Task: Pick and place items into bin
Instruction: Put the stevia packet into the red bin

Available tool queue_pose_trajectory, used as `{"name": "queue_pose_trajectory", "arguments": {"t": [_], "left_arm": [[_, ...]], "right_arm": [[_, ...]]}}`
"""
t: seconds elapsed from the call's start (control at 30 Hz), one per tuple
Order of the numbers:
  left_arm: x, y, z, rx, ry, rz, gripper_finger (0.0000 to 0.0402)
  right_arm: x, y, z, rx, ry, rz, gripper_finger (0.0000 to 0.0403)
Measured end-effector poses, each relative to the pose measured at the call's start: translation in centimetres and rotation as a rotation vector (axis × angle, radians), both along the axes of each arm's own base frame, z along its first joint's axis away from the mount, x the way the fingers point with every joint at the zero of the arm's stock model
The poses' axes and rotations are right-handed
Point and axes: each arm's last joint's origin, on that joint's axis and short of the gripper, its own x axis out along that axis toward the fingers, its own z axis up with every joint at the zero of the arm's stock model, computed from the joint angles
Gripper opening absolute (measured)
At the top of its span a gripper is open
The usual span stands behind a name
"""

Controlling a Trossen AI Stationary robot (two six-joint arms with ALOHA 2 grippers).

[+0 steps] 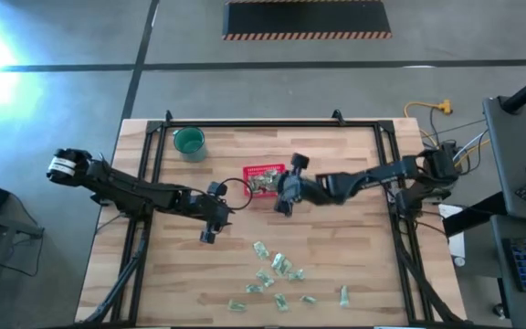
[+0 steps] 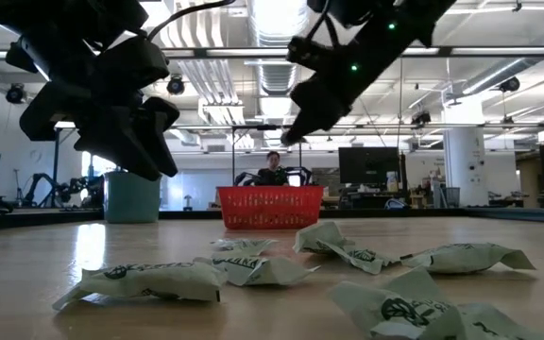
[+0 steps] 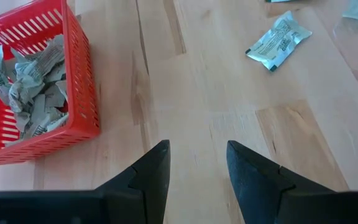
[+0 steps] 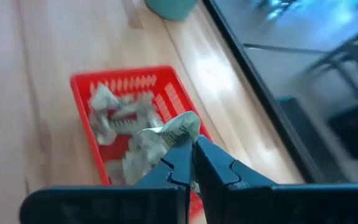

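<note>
Those little pale green-and-white crinkly wrapped packets (image 1: 277,270) scattered on the wooden counter (image 1: 336,256) look feather-light and floppy, so pinching a crimped edge works, like the right end effector (image 4: 191,146) clamped on one packet (image 4: 178,129) over the small red mesh plastic basket (image 4: 82,84), left end effector (image 3: 196,163) open, empty.

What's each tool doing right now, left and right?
Left tool: open, empty, above bare table near the red basket.
Right tool: shut on a packet, over the basket.
</note>
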Motion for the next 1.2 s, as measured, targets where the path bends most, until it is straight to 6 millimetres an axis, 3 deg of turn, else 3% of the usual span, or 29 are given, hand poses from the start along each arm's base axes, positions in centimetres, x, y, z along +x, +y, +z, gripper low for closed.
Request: {"name": "queue_pose_trajectory", "arguments": {"t": [0.17, 0.37, 0.6, 1.0, 1.2], "left_arm": [[0.0, 0.0, 0.0, 0.0, 0.0, 0.0, 0.0142], [0.0, 0.0, 0.0, 0.0, -0.002, -0.001, 0.0142], [0.1, 0.0, 0.1, -0.003, -0.016, -0.001, 0.0142], [0.4, -0.1, 0.2, -0.014, -0.057, -0.004, 0.0142], [2.2, -1.2, -1.0, -0.114, -0.118, -0.248, 0.0142]], "right_arm": [[0.3, -2.8, 0.4, 0.098, -0.027, 0.002, 0.0009], [0.1, -4.3, -0.6, 0.164, -0.017, 0.0, 0.0009], [0.5, -4.2, -1.3, 0.107, -0.029, 0.086, 0.0026], [0.2, -4.1, -1.1, 0.1, -0.013, 0.092, 0.0129], [-0.7, -3.1, -0.2, 0.098, 0.035, 0.122, 0.0141]]}}
